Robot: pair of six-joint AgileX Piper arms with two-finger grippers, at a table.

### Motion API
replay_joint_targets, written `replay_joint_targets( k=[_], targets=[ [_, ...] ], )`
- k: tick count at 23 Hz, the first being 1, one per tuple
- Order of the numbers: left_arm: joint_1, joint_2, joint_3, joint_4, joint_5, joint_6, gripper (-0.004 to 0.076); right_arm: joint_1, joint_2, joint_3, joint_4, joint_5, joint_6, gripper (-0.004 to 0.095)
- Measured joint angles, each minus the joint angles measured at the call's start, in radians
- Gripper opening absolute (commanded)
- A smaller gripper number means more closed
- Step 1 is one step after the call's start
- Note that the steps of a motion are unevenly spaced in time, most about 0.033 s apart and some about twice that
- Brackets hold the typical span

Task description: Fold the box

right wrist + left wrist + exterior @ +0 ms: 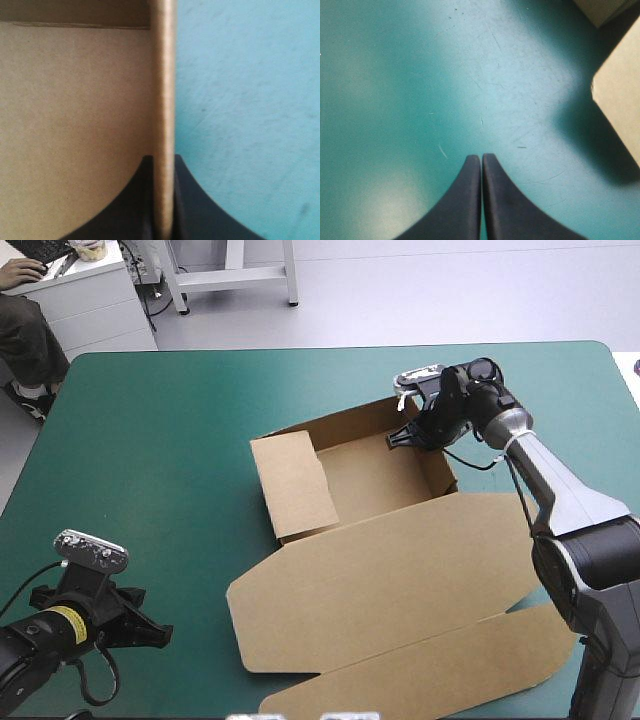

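Note:
The brown box (370, 480) sits at mid-table as an open tray, its walls raised and its large lid (400, 590) lying flat toward the near edge. My right gripper (412, 435) is at the tray's far right corner, shut on the right wall. That wall (164, 100) runs upright between the two black fingers, with the tray's floor on one side and teal-green cover on the other. My left gripper (150, 632) hovers near the near left corner of the table, shut and holding nothing (481, 159). A corner of the lid (620, 110) lies ahead of it.
The teal-green cover (150, 440) lies bare to the left of and beyond the box. A person's arm (20, 275) shows at a desk beyond the far left corner, off the table.

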Motion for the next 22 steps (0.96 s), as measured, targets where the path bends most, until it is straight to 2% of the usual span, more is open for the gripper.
replay_joint_targets(
  k=[5, 10, 11, 15, 19, 22],
  targets=[
    [0.000, 0.000, 0.000, 0.000, 0.002, 0.000, -0.0010, -0.089, -0.028, -0.047, -0.073, 0.000, 0.004, -0.0020],
    [0.000, 0.000, 0.000, 0.000, 0.002, 0.000, -0.0010, -0.249, -0.054, -0.051, -0.090, -0.004, 0.028, -0.0020],
    [0.000, 0.000, 0.000, 0.000, 0.002, 0.000, -0.0010, -0.327, -0.056, -0.052, -0.090, 0.000, 0.033, -0.0020],
    [0.000, 0.000, 0.000, 0.000, 0.002, 0.000, -0.0010, -0.524, -0.056, -0.052, -0.090, 0.026, 0.037, -0.0020],
    [0.000, 0.000, 0.000, 0.000, 0.002, 0.000, -0.0010, -0.669, -0.056, -0.052, -0.079, 0.032, 0.033, -0.0018],
    [0.000, 0.000, 0.001, 0.000, 0.001, 0.000, -0.0010, -0.748, -0.056, -0.052, 0.001, 0.035, -0.039, 0.0033]
  ],
)
